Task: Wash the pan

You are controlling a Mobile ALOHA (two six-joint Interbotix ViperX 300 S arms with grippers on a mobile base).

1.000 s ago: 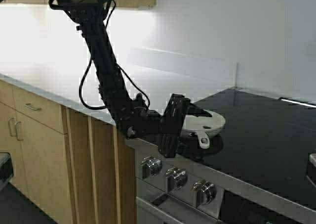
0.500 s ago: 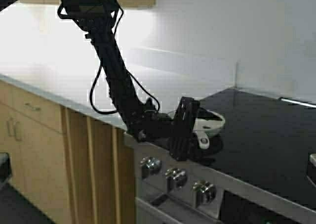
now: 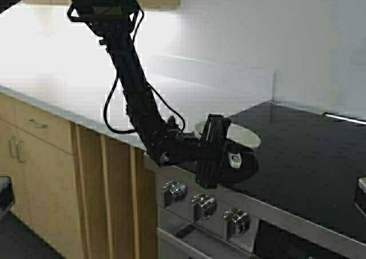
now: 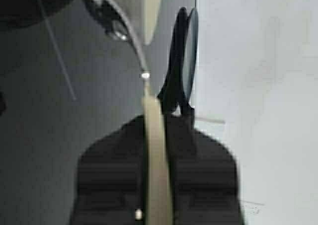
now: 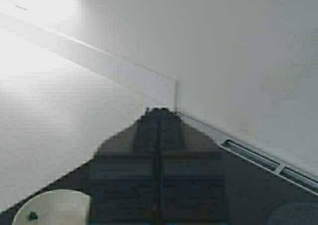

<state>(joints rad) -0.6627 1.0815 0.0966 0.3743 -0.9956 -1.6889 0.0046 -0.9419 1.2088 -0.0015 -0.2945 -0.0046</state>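
The pan [image 3: 239, 136], cream-coloured and shallow, sits at the near left corner of the black cooktop [image 3: 309, 156], its stubby handle [image 3: 233, 159] pointing toward the front edge. My left gripper [image 3: 226, 156] reaches in from the left and is shut on that handle. In the left wrist view the pale handle [image 4: 156, 175] runs straight between the dark fingers [image 4: 208, 180] of my left gripper [image 4: 158, 135], and the pan's body [image 4: 151, 11] shows edge-on beyond. My right gripper [image 5: 159, 112] is shut and holds nothing, held back from the cooktop with the pan [image 5: 49, 207] ahead of it to the left.
Stove knobs [image 3: 203, 204] line the front panel under the pan. A pale countertop [image 3: 86, 99] stretches left of the stove, with wooden cabinets [image 3: 46, 156] beneath. A white backsplash and wall [image 3: 229, 76] stand behind.
My left arm has swung right toward the pan and its gripper now sits further over the handle. The pan has shifted slightly on the cooktop.
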